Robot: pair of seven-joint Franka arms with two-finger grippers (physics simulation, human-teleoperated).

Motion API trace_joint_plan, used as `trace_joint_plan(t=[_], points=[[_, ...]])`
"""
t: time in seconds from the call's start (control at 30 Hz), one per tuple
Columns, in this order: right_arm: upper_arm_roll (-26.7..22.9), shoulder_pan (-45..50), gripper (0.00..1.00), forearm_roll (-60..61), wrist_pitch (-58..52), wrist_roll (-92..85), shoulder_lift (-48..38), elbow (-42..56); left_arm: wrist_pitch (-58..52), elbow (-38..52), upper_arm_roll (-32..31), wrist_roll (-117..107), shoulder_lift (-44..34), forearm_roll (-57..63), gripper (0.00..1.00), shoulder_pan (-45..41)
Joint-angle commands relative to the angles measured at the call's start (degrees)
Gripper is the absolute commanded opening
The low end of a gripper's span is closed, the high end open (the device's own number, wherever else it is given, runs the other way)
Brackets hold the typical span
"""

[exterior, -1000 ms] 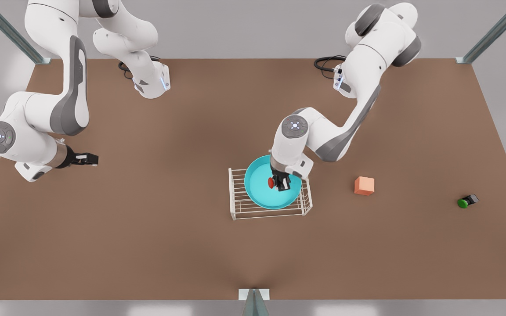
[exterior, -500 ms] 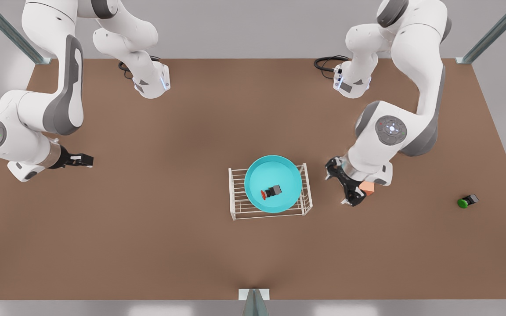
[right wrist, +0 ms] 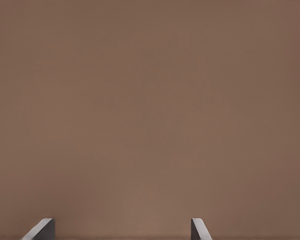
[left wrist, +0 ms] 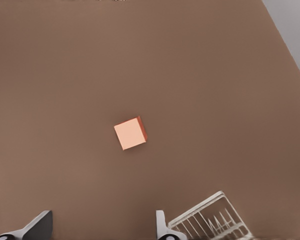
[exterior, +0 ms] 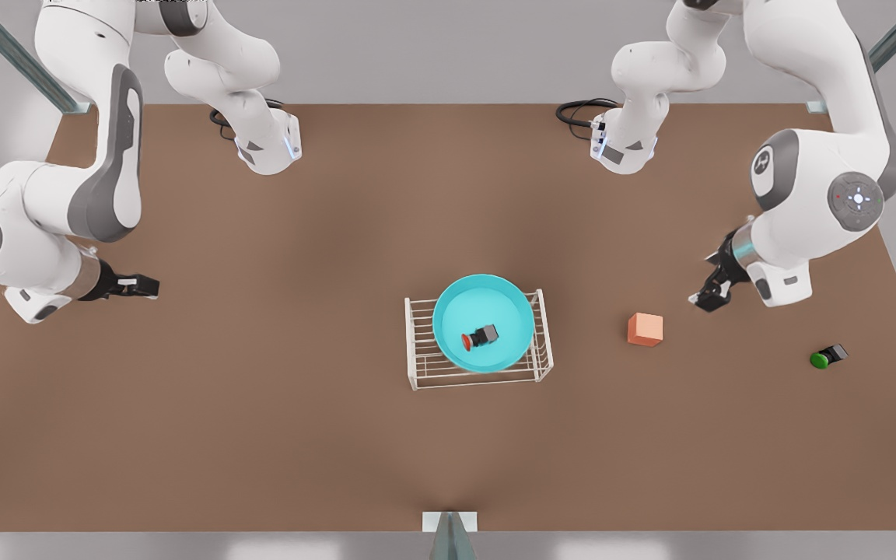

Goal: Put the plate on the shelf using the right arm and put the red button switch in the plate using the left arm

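Desk (exterior: 261, 435), brown, carries everything. Left arm's pincer (exterior: 711, 294) hangs over bare desk at the front view's right, past the cube (exterior: 645, 329); fingers spread wide, nothing held. Right arm's pincer (exterior: 145, 286) waits far off at the front view's left, fingers apart, empty.

Both placements look done. Judged step in hand: clearing away. Best done by holding the left pincer high and away from the cube and shelf, so nothing gets nudged.

Shelf (exterior: 417, 365) at mid-desk holds the plate (exterior: 456, 307). Plate holds the red switch (exterior: 479, 337), lying on its side near the plate's middle. Green switch (exterior: 828, 356) sits on the desk, far right.
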Motion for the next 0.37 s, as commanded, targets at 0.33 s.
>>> trace_joint_plan(t=[0.33], points=[[0.19, 1.21, 1.00, -0.37, -0.74, 0.01, 2.24, 1.77, -1.91, 0.18, -0.20, 61.51, -0.11, -0.52, 1.00, -1.33]])
